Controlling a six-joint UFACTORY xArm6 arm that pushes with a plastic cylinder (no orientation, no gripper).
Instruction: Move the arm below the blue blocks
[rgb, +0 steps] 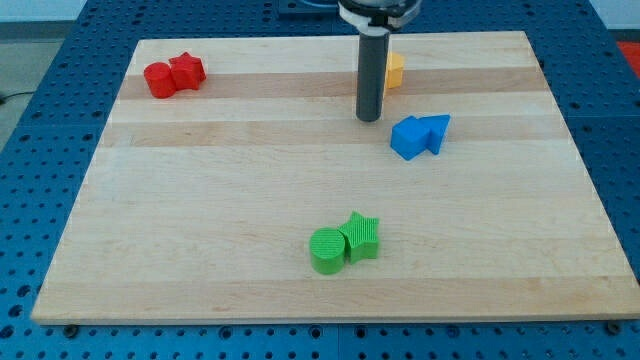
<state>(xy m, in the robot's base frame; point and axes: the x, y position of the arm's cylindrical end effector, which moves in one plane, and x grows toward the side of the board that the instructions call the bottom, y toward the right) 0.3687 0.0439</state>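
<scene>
Two blue blocks touch at the view's right: a blue cube (407, 139) and a blue wedge-like block (437, 130) to its right. My tip (369, 118) rests on the board just left of and slightly above the blue cube, a small gap apart. The rod rises from there to the view's top.
A yellow block (395, 70) is partly hidden behind the rod. A red cylinder (159, 80) and red star (187, 69) touch at top left. A green cylinder (326, 250) and green star (361, 236) touch at bottom centre. The wooden board (200, 200) lies on a blue table.
</scene>
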